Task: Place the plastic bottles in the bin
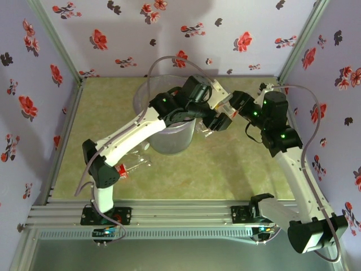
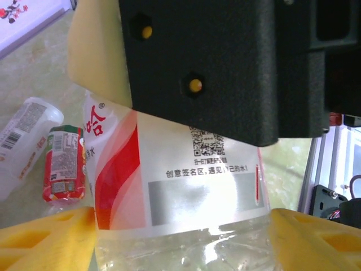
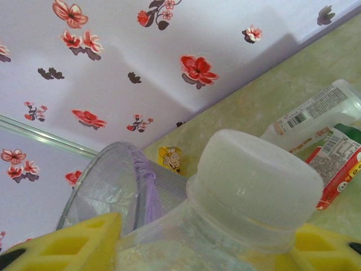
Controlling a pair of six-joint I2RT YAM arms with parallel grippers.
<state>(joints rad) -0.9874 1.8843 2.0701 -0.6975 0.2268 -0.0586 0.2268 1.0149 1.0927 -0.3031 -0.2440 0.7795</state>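
The right pincer [image 3: 204,246] pinches the red-labelled bottle [image 2: 169,186] by its neck, at 3 o'clock of the bin [image 1: 169,143], likely for a handover; the left pincer [image 2: 181,237] straddles its body, gripping or not I cannot tell

The clear bottle [image 2: 186,237] in the left wrist view carries a red-and-white label [image 2: 169,186]. It shows the character 哈 with an ® mark, a QR code and a printed line beginning 创意签名区. A lying bottle [image 2: 25,141] bears a barcode on its white label, digits illegible. The print on the red-and-green bottle [image 2: 65,164] beside it is too small to read.
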